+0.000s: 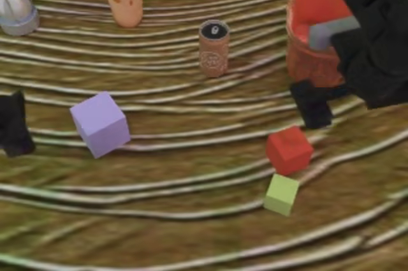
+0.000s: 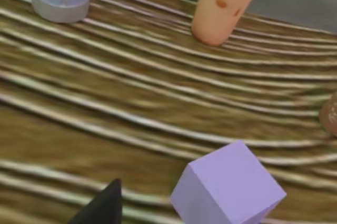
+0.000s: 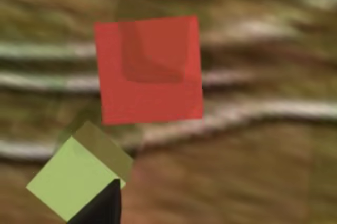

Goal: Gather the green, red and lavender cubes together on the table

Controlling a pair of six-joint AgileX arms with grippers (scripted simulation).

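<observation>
A rendered simulation: flat-shaded cubes on a wavy-streaked table (image 1: pixel 191 233) against blank grey.

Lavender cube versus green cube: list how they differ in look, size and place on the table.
Colour: the lavender cube is pale purple, the green cube light yellow-green. Size: the lavender cube is clearly larger than the green cube. Place: the lavender cube sits alone on the table's left side; the green cube lies on the right, close beside the red cube. Both are plain matte cubes resting on the table, neither held.
</observation>
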